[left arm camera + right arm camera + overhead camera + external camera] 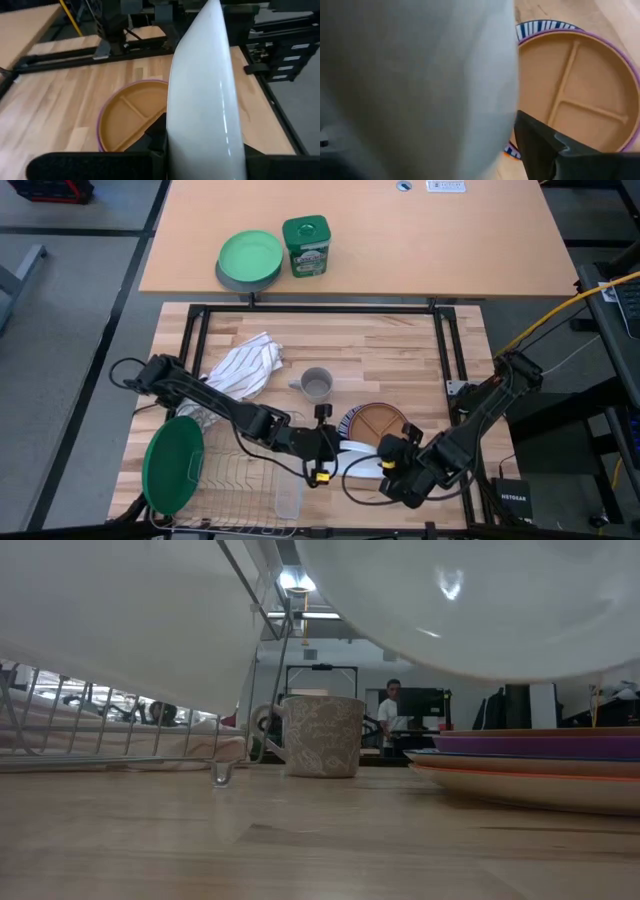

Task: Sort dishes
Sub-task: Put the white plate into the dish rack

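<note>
White plate [202, 95] held on edge between both pincers.
Left pincer [325, 442] and right pincer [388, 465] each grasp its rim, just in front of the brown plate [378, 423] stack.

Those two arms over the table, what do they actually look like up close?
Both are black, jointed and slim, with thin dark cables looping beside them. The left gripper carries a small yellow marking; the right gripper has yellow spots too. A yellow cable trails near the right arm.
</note>
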